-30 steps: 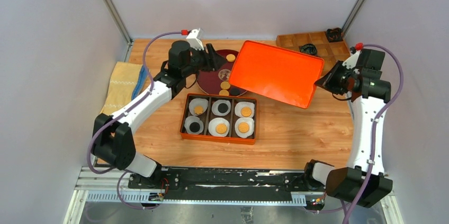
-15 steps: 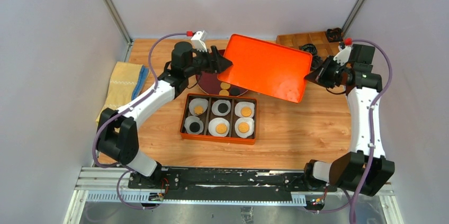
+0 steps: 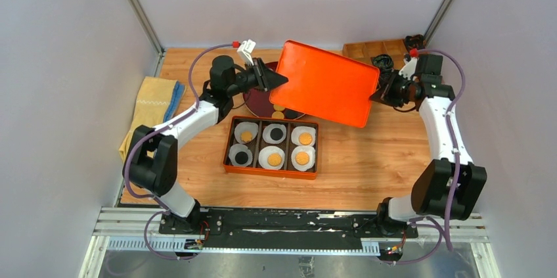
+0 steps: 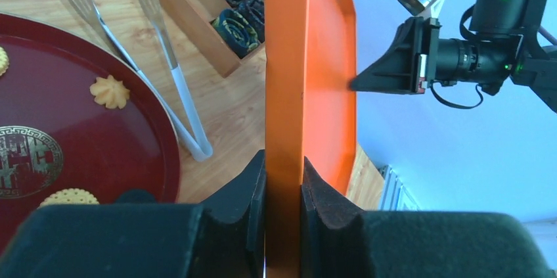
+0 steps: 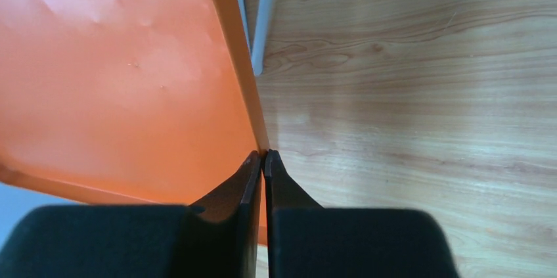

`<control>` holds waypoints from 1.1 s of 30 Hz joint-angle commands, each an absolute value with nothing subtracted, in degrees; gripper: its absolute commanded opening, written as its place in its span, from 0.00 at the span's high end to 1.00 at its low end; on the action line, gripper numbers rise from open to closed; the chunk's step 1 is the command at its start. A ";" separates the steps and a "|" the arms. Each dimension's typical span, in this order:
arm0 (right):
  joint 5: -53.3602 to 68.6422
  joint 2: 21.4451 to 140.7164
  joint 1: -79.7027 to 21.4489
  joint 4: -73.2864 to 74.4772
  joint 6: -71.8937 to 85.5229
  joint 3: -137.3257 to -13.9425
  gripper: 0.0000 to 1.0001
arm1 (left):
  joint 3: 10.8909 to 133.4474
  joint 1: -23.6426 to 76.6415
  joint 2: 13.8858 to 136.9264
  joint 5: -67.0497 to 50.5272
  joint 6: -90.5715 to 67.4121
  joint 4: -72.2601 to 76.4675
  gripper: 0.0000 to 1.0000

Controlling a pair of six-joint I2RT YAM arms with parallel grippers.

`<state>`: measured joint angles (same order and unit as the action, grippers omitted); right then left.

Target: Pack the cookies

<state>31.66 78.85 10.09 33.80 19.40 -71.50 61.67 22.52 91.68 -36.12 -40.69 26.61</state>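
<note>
Shifted left over wooden table (image 3: pixel 368 160), orange lid (image 3: pixel 325 87) is clamped by left pincer (image 3: pixel 282 81) and right pincer (image 3: pixel 374 96).

Glossy smooth orange lid (image 3: pixel 325 91); matt, grained wooden table (image 3: pixel 368 160).

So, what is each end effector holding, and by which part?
The orange rectangular lid: left end effector pinches its left rim, right end effector its right rim.

Left hand (image 4: pixel 284 160), right hand (image 5: pixel 263 157) raised, clamped on opposite orange lid (image 3: pixel 325 91) edges.
</note>
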 commanded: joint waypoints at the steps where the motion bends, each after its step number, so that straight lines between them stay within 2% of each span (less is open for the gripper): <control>1: 30.29 79.41 5.53 31.59 17.88 -73.29 0.89 | 59.09 23.25 91.23 -38.93 -40.35 29.18 0.89; 6: 23.39 78.49 3.05 31.15 16.30 -75.21 0.38 | 58.05 23.13 89.58 -38.52 -42.33 29.17 0.91; 9: 20.17 76.77 2.04 30.44 15.79 -75.84 0.24 | 58.05 22.59 89.30 -37.95 -44.22 29.18 0.90; 12: 15.72 74.06 -0.51 30.15 13.89 -75.73 0.18 | 59.60 21.53 89.37 -37.52 -46.70 27.19 0.91; 17: 4.18 67.89 -11.48 28.68 6.53 -72.81 0.17 | 67.80 21.18 89.93 -36.25 -47.51 16.98 0.94; 24: -18.01 60.38 -35.17 21.55 -6.68 -64.56 0.17 | 89.87 20.89 94.26 -32.18 -42.27 -13.27 0.96; 29: -36.50 61.54 -49.10 13.13 -16.03 -59.48 0.17 | 104.62 20.22 98.69 -34.24 -41.33 -27.76 0.96; 33: -48.35 65.78 -52.68 4.34 -23.00 -57.06 0.17 | 107.67 20.13 98.89 -33.88 -40.61 -32.89 0.96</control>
